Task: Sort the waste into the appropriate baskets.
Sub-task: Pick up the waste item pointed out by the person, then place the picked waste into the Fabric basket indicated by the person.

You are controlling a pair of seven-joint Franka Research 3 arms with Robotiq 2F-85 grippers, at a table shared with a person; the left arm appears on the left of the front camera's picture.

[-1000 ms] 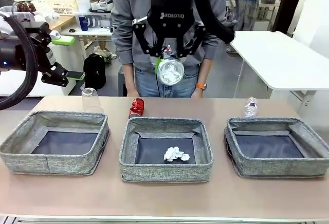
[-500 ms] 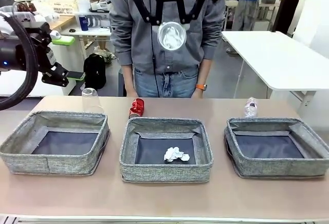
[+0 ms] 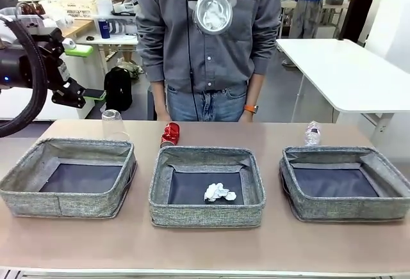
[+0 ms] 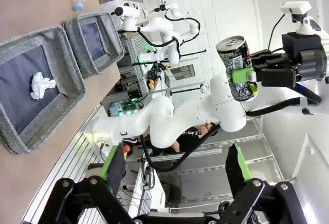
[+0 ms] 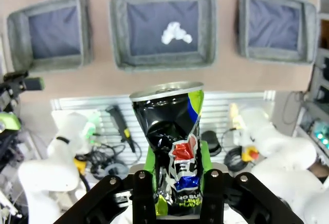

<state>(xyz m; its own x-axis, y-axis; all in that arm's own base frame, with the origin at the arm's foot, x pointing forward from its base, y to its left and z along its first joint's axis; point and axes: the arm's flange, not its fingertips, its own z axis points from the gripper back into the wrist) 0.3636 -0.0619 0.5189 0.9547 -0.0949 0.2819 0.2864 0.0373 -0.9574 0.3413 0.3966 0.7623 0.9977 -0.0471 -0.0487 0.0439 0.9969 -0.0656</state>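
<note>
Three shallow rectangular grey woven-fabric bins with dark flat bottoms stand in a row on the tan table (image 3: 205, 247): the left basket (image 3: 61, 203), the middle basket (image 3: 207, 216) and the right basket (image 3: 349, 210). A crumpled white paper ball (image 3: 219, 192) lies on the floor of the middle basket.

Along the far side of the row, a clear plastic cup (image 3: 112, 124) stands just beyond the left basket's far wall. A red drink can (image 3: 170, 134) stands by the far left corner of the middle basket. A clear plastic bottle (image 3: 312, 133) stands beyond the right basket's far wall, near its left corner.

The right pincer (image 5: 177, 183) is clamped on a crushed dark printed can (image 5: 167, 116), its green pads pressing the can's two sides. It hangs high above the table, in front of the chest of a person in a grey shirt (image 3: 211, 68) who stands at the far side. In the right wrist view the middle basket lies straight beyond the can's silver rim.

The left pincer (image 4: 176, 165) is raised off to the left of the table, near the left basket's end, with its jaws wide apart and the green pads facing each other across a gap.
</note>
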